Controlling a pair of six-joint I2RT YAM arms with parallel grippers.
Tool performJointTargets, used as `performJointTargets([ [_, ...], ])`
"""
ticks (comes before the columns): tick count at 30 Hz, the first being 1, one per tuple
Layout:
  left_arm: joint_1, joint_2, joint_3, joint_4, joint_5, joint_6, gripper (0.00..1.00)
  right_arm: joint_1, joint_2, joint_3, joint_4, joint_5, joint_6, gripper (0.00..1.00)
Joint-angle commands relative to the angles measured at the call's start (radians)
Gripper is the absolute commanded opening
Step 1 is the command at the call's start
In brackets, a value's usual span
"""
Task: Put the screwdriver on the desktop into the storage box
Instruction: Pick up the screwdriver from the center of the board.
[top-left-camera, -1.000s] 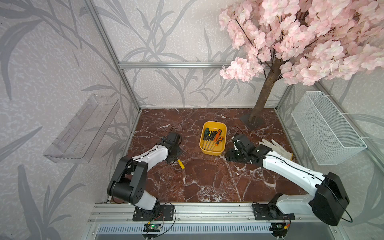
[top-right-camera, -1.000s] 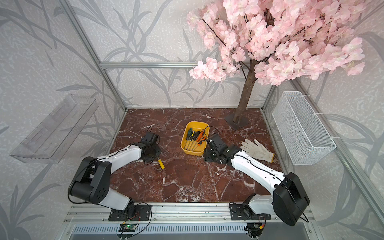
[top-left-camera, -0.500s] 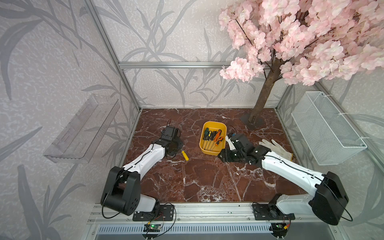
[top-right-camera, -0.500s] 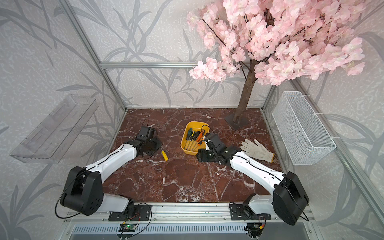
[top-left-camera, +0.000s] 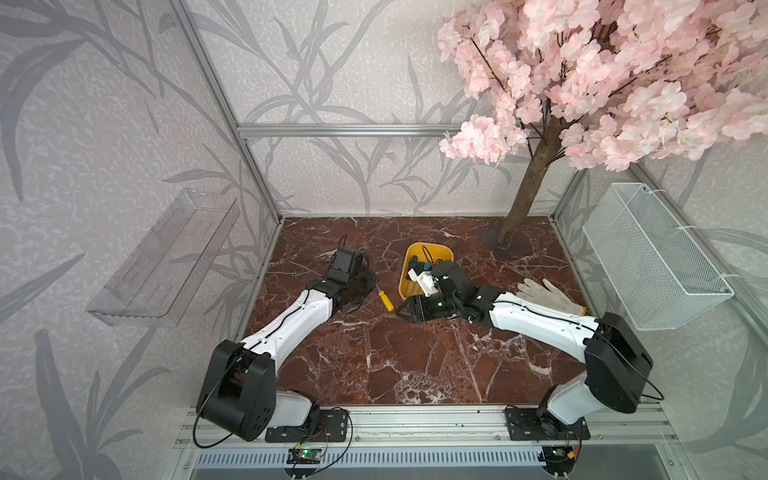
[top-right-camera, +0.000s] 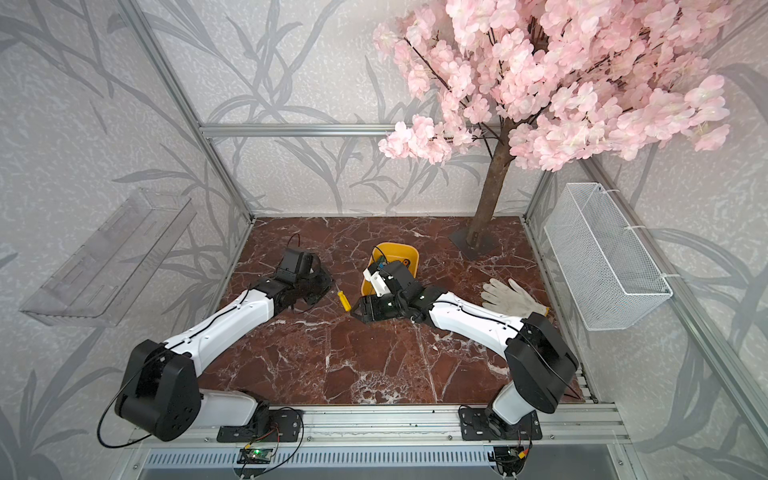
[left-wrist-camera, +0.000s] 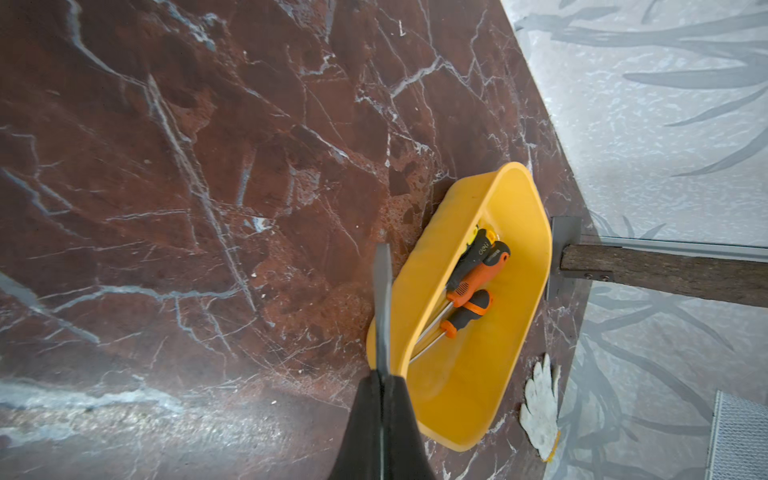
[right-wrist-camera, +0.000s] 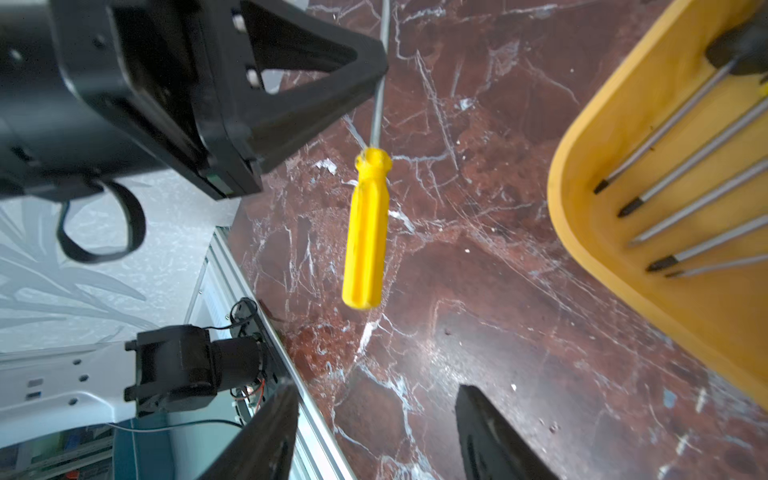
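One screwdriver (right-wrist-camera: 368, 224), near the worktop (top-left-camera: 374, 353) centre beside the storage box (right-wrist-camera: 569, 187), is pinched by its shaft in our left end effector (right-wrist-camera: 374, 66). Our right end effector (right-wrist-camera: 374, 399) stands half-open, empty. Handover likely: next, close on the handle.

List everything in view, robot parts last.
desktop: 1, red-brown marble, cell floor
storage box: 1, yellow, mid-desktop
other screwdrivers: several, orange-and-black handles, inside the storage box
yellow screwdriver: 1, yellow handle, held by its shaft beside the box
glove: 1, white, on the desktop behind the right arm
tree: 1, pink blossoms, brown trunk, back right corner
wire basket: 1, white, right wall
clear tray: 1, transparent, left wall
left arm: 1, white and black, jaws shut on the yellow screwdriver's shaft
right arm: 1, white and black, jaws open, empty, facing the yellow handle
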Motion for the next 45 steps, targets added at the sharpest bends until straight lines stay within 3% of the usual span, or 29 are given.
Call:
performJointTargets([
  [1, -0.015, -0.026, 0.009, 0.067, 0.017, -0.055, 0.00, 0.002, 0.038, 0.035, 0.084, -0.047, 0.041, 0.65],
  [8, -0.035, -0.033, -0.003, 0.105, 0.032, -0.086, 0.00, -0.003, 0.076, 0.060, 0.126, -0.067, 0.081, 0.62],
  [18, -0.049, -0.062, -0.037, 0.146, 0.055, -0.112, 0.00, -0.027, 0.095, 0.058, 0.175, -0.055, 0.140, 0.46],
  [28, -0.049, -0.072, -0.050, 0.178, 0.075, -0.096, 0.02, -0.042, 0.099, 0.075, 0.115, -0.046, 0.137, 0.06],
  [31, -0.049, -0.073, -0.025, 0.153, 0.063, -0.047, 0.25, -0.059, 0.089, 0.069, 0.085, -0.055, 0.122, 0.00],
  [37, -0.040, -0.091, 0.069, 0.096, 0.041, 0.167, 0.62, -0.108, 0.006, 0.081, -0.089, -0.066, 0.002, 0.00],
  [40, -0.040, -0.073, 0.147, 0.063, 0.054, 0.364, 0.75, -0.158, -0.052, 0.101, -0.229, -0.090, -0.066, 0.00],
  [45, -0.074, -0.021, 0.221, 0.043, 0.079, 0.687, 0.79, -0.257, -0.150, 0.121, -0.398, -0.182, -0.134, 0.00],
])
